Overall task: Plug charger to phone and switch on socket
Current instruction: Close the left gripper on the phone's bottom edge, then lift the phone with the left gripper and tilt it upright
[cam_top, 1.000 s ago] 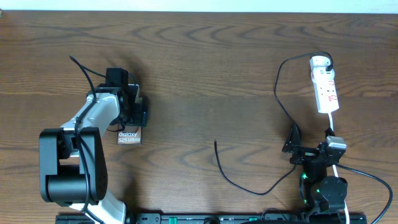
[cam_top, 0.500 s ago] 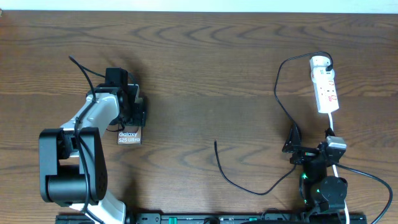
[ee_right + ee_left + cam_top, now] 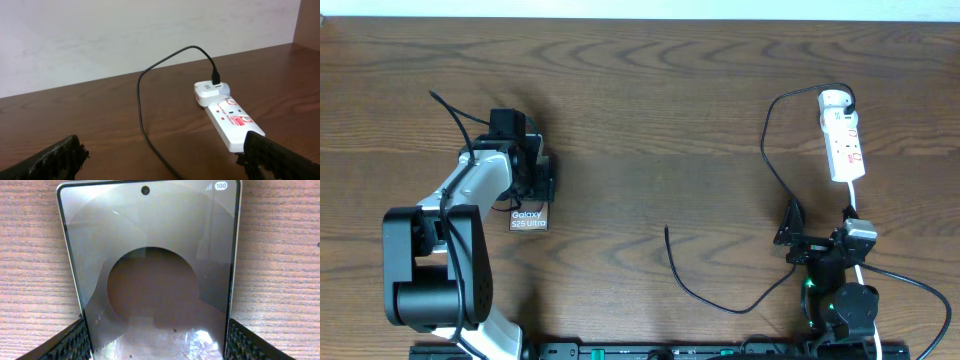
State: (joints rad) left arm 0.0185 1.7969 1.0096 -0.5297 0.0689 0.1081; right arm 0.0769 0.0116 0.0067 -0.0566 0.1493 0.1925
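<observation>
The phone (image 3: 528,219) lies flat at the table's left, white lettering on its near end. In the left wrist view its glossy face (image 3: 150,255) fills the frame. My left gripper (image 3: 537,185) straddles the phone's middle; its fingers (image 3: 70,345) press both long edges. The white socket (image 3: 842,138) lies at the far right. The charger's black plug (image 3: 844,98) sits in the socket's far end, and its thin black cable (image 3: 767,150) loops down to a free tip (image 3: 667,231) at mid-table. My right gripper (image 3: 817,237) is open and empty, near the socket (image 3: 227,117).
The socket's white cord (image 3: 858,205) runs from its near end past the right arm's base to the table's near edge. The cable (image 3: 141,115) crosses the table under the right gripper. A pale wall stands behind the table's far edge.
</observation>
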